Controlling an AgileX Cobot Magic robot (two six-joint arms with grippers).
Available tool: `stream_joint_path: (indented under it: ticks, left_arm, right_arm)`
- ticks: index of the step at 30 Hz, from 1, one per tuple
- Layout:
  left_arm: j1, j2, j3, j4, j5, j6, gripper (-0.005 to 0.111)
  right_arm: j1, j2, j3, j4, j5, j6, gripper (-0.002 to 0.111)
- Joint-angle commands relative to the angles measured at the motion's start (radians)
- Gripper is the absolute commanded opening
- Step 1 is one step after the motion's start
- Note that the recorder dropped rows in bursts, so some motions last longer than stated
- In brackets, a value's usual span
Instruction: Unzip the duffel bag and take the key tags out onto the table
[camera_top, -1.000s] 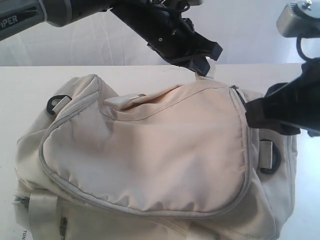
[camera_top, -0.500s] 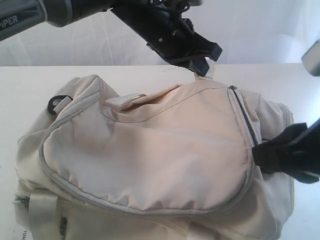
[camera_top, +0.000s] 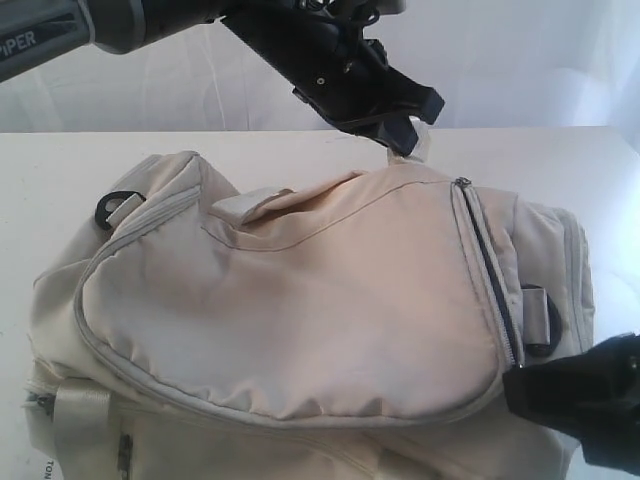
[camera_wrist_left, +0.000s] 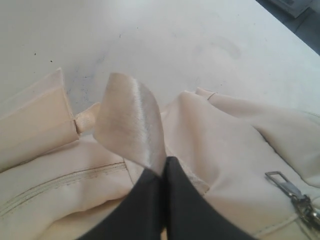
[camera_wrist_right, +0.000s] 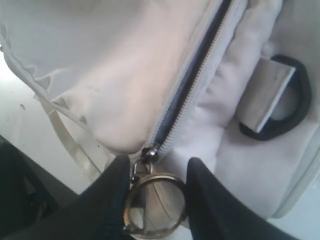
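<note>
The left gripper (camera_wrist_left: 165, 162) is pinched shut on a pale webbing strap (camera_wrist_left: 132, 120) at the far edge of the duffel bag (camera_top: 300, 300). The right gripper (camera_wrist_right: 157, 167) clasps the metal ring (camera_wrist_right: 155, 202) of the zipper (camera_wrist_right: 192, 90), which is partly open at the bag's right end, beside a black D-ring (camera_wrist_right: 295, 100). The bag lies on the white table (camera_top: 60, 190), with a pale backdrop (camera_top: 520, 70) behind it.
</note>
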Motion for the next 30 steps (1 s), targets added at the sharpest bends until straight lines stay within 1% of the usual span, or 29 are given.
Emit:
stream_joint_path:
  ticks: [1, 7, 14, 16, 18, 22, 24, 26, 30]
  left_arm:
    - [0.012, -0.022, -0.012, 0.034, -0.035, -0.005, 0.000]
    - [0.012, -0.022, -0.012, 0.034, -0.035, -0.010, 0.000]
    - [0.012, -0.022, -0.012, 0.041, -0.033, -0.010, 0.000]
    - [0.012, -0.022, -0.012, 0.062, -0.022, -0.008, 0.008]
    - [0.012, -0.022, -0.012, 0.073, -0.011, -0.008, 0.019]
    - [0.012, -0.022, -0.012, 0.074, 0.019, -0.006, 0.049]
    - [0.012, -0.027, -0.012, 0.074, 0.040, -0.006, 0.059]
    - [0.012, -0.036, -0.012, 0.081, 0.060, -0.004, 0.062]
    - [0.012, -0.071, -0.043, 0.085, 0.175, 0.032, 0.062]
  right_arm:
    - [-0.003, -0.051, 0.047, 0.073, 0.059, -0.020, 0.023]
    - [-0.003, -0.069, 0.104, 0.087, 0.043, -0.020, 0.023]
    - [-0.003, -0.069, 0.154, 0.089, -0.042, -0.036, 0.023]
    - [-0.003, -0.069, 0.154, 0.109, -0.055, -0.076, 0.027]
    - [-0.003, -0.069, 0.154, 0.135, -0.061, -0.100, 0.034]
    - [-0.003, -0.069, 0.154, 0.160, -0.062, -0.124, 0.060]
    - [-0.003, -0.069, 0.154, 0.160, -0.062, -0.124, 0.067]
    - [-0.003, -0.069, 0.152, 0.160, -0.062, -0.124, 0.068]
    - [-0.003, -0.069, 0.143, 0.179, -0.062, -0.124, 0.068]
